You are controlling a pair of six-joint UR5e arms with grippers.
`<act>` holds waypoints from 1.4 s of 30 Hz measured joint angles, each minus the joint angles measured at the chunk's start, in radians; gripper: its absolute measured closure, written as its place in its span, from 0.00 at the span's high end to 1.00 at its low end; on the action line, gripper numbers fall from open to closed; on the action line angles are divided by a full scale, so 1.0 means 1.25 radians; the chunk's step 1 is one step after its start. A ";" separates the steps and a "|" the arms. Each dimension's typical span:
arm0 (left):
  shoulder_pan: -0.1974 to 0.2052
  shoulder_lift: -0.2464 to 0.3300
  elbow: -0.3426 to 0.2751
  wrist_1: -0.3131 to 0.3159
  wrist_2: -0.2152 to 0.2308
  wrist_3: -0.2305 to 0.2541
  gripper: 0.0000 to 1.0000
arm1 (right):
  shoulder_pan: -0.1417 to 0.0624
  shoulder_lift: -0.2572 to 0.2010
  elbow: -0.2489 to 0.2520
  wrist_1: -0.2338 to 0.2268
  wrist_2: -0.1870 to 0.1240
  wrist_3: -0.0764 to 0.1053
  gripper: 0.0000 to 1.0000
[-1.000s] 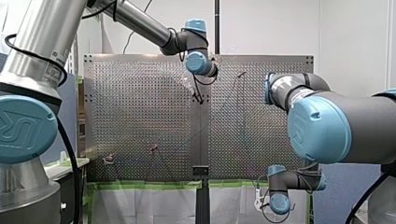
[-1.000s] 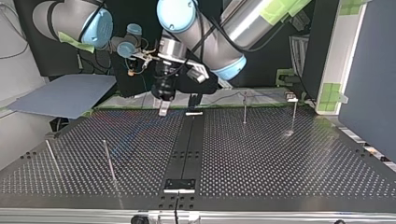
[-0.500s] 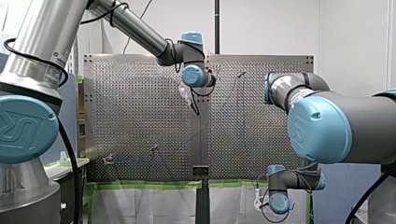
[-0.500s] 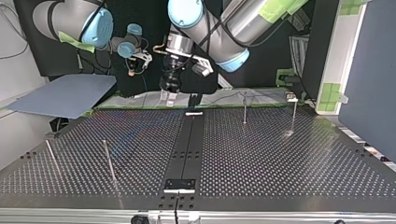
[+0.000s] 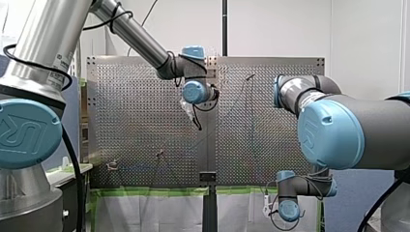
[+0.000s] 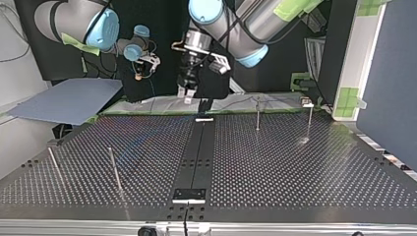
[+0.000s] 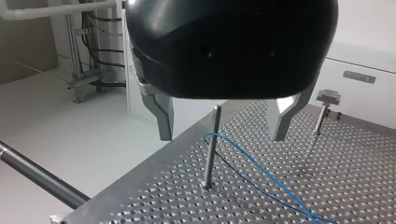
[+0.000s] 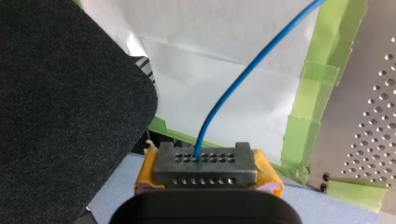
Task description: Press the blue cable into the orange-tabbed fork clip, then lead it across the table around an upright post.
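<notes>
Metal fingers (image 7: 163, 116) of my left arm's black gripper (image 7: 222, 136) are standing spread apart, gripping nothing, above the silver perforated metal table (image 7: 364, 182). A thin upright steel post (image 7: 211, 149) is rising just ahead of the gap between them. The thin blue cable (image 7: 261, 170) is bending around that post, apparently touching it, and trailing away across the table. My right arm's gripper (image 8: 205, 163), with yellow-orange pads, is clamping the cable, which is rising out from between its fingers near the green tape (image 8: 308, 107).

Thin blue cable (image 7: 261, 169) looping around slim upright post (image 7: 211, 149), touching it partway up, trailing slack across perforated table (image 7: 355, 177).
</notes>
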 joint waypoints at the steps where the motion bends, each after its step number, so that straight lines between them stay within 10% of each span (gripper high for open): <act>1: 0.001 0.000 -0.006 0.006 0.002 0.001 0.98 | 0.000 0.000 0.000 0.000 0.000 0.000 0.00; 18: 0.006 0.000 -0.126 0.126 0.015 0.010 0.98 | -0.001 -0.001 0.000 0.007 0.002 0.000 0.00; 42: 0.033 -0.002 -0.287 0.286 -0.067 0.003 0.98 | 0.006 -0.002 0.000 0.008 0.000 -0.001 0.00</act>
